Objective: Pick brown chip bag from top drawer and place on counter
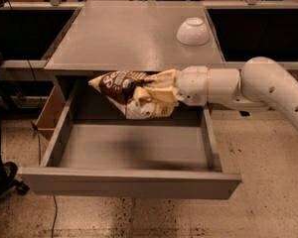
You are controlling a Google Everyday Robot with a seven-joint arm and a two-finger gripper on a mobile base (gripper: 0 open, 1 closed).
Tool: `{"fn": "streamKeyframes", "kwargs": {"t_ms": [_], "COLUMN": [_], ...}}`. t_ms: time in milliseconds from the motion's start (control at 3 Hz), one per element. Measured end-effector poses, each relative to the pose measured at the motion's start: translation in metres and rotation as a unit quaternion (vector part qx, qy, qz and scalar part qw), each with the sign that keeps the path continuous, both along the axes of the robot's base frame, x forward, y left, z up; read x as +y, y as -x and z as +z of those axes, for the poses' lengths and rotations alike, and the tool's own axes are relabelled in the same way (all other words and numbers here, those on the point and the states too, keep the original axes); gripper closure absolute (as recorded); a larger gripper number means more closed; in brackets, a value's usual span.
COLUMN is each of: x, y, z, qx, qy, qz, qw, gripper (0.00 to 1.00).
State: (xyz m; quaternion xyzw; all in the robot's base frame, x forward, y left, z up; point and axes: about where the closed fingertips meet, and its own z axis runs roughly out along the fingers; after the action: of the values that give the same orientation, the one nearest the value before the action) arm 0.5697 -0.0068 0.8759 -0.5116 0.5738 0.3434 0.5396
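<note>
The brown chip bag (129, 90) hangs in the air above the open top drawer (131, 150), just in front of the counter's front edge. It is dark brown with white lettering at the left and pale yellow at the right. My gripper (164, 94) comes in from the right on a white arm and is shut on the bag's pale yellow end; the fingers are mostly hidden by the bag. The drawer is pulled out wide and its grey floor shows bare below the bag. The counter (124, 33) is the flat grey top behind the bag.
An upside-down white bowl (192, 30) sits at the counter's back right. A brown cardboard piece (50, 113) leans beside the drawer's left wall. Dark shelving runs behind and to both sides. Speckled floor lies in front.
</note>
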Motion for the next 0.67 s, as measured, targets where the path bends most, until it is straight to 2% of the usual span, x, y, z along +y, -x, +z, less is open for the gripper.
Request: {"fn": "streamKeyframes", "kwargs": {"t_ms": [333,667], "x": [-0.006,-0.004], "y": [-0.017,-0.054], "z": [0.044,0.079], "qx": [-0.041,-0.073], "qy": [-0.009,-0.013], "qz": [0.014,0.007], "qw": [0.999,0.9972], "gripper": [1.0,1.0]}}
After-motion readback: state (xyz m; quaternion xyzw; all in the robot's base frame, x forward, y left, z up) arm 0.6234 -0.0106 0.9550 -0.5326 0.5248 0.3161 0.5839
